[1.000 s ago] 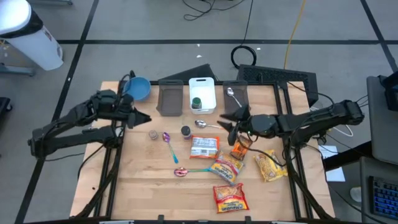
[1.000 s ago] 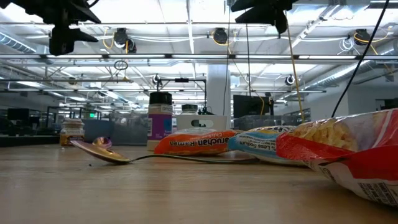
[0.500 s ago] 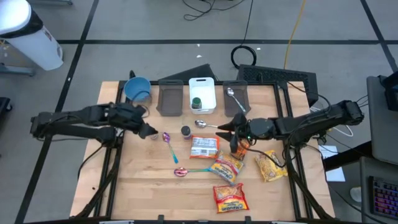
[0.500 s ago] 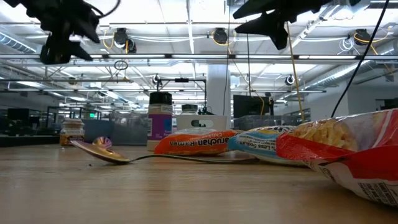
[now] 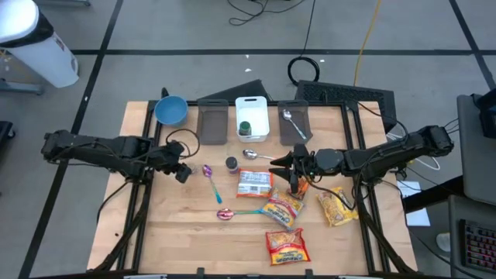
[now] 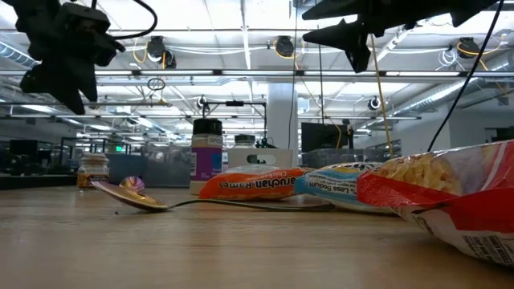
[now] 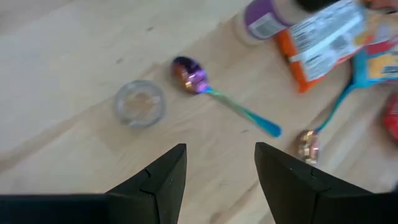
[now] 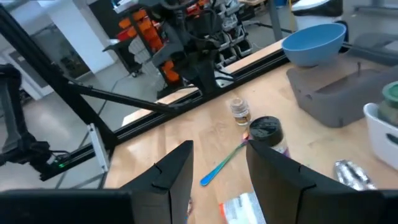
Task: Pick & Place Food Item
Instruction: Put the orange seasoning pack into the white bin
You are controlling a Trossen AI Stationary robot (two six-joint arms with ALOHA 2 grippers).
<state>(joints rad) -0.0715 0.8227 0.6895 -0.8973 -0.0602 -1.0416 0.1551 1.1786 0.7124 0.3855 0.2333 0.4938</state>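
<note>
1. Left gripper (image 5: 184, 172): held above the table's (image 5: 186, 232) left half, just beside a small jar (image 5: 191, 167); fingers (image 7: 163, 180) are seen parted in the left wrist view, with nothing between them.
2. Right gripper (image 5: 288, 164): held above the table's middle right, over an orange packet (image 5: 301, 184); fingers (image 8: 176, 171) are seen parted in the right wrist view, with nothing between them.
3. Small jar: clear, upright on the bare wood, apart from the other items (image 7: 140, 103).
4. Purple spoon (image 5: 210, 179): laid flat just right of the small jar, with a blue-green handle.
5. Dark-lidded jar (image 5: 232, 164): upright, between the purple spoon and a noodle pack (image 5: 254, 183).
6. Noodle pack: laid flat at the table's centre, beside the orange packet.
7. Food bags: three are counted nearer the front edge, one at centre (image 5: 282, 209), one at right (image 5: 335, 206), one red at front (image 5: 286, 246).
8. Second coloured spoon (image 5: 237, 212): laid flat, left of the centre bag.
9. Blue bowl (image 5: 170, 110): placed at the rear left corner.
10. Bins: a grey bin (image 5: 212, 122), a white bin (image 5: 252, 116) and a further grey bin (image 5: 293, 120) holding a metal spoon are ranged along the rear edge.
11. Silver spoon (image 5: 254, 155): laid in front of the white bin.
</note>
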